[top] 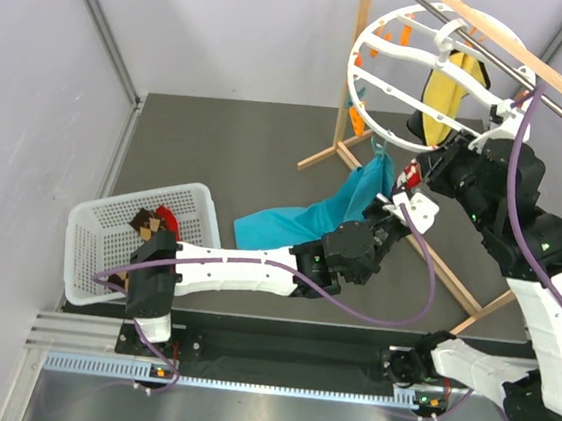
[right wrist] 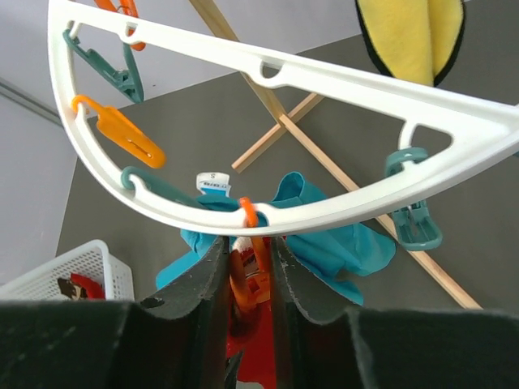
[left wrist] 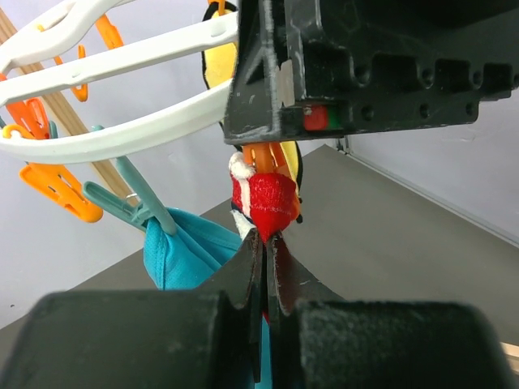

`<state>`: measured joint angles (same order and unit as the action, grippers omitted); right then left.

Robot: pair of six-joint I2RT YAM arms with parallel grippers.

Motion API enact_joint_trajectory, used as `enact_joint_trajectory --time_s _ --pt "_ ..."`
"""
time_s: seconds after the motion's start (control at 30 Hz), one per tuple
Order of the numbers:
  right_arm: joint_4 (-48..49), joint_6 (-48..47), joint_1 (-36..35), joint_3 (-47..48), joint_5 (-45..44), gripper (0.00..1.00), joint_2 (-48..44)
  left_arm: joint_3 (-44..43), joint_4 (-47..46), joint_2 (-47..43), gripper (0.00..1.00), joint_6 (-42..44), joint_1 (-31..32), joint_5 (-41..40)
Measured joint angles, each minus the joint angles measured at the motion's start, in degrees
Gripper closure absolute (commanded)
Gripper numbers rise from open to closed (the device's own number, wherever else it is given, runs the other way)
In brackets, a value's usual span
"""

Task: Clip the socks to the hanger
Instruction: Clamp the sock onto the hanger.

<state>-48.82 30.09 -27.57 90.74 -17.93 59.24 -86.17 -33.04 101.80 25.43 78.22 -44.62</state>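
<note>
The white ring hanger (top: 359, 88) hangs from the rail at upper right, and its rim (right wrist: 340, 81) carries orange and teal clips. My right gripper (right wrist: 248, 243) is opening around an orange clip (right wrist: 243, 275) just under the rim, releasing it. My left gripper (left wrist: 266, 239) is shut on a red sock (left wrist: 266, 203) and holds its tip up at that clip (left wrist: 261, 158). In the top view both grippers meet below the ring, the left (top: 399, 205) under the right (top: 417, 180). More socks, checkered (top: 146, 222) and red (top: 167, 219), lie in the basket.
A long teal cloth (top: 310, 219) hangs from a teal clip and trails onto the table. A yellow cloth (top: 452, 98) hangs at the ring's far side. The wooden rail frame (top: 351, 97) stands behind. The white mesh basket (top: 96, 251) sits at the near left.
</note>
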Motion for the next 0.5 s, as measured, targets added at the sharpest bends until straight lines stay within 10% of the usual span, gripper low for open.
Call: enact_joint_trajectory --time_s 0.5 --pt "-0.37 0.39 0.0 0.0 2.1 0.21 -1.7 0.09 -0.42 -0.02 1.0 -0.7 -0.02 -1.49"
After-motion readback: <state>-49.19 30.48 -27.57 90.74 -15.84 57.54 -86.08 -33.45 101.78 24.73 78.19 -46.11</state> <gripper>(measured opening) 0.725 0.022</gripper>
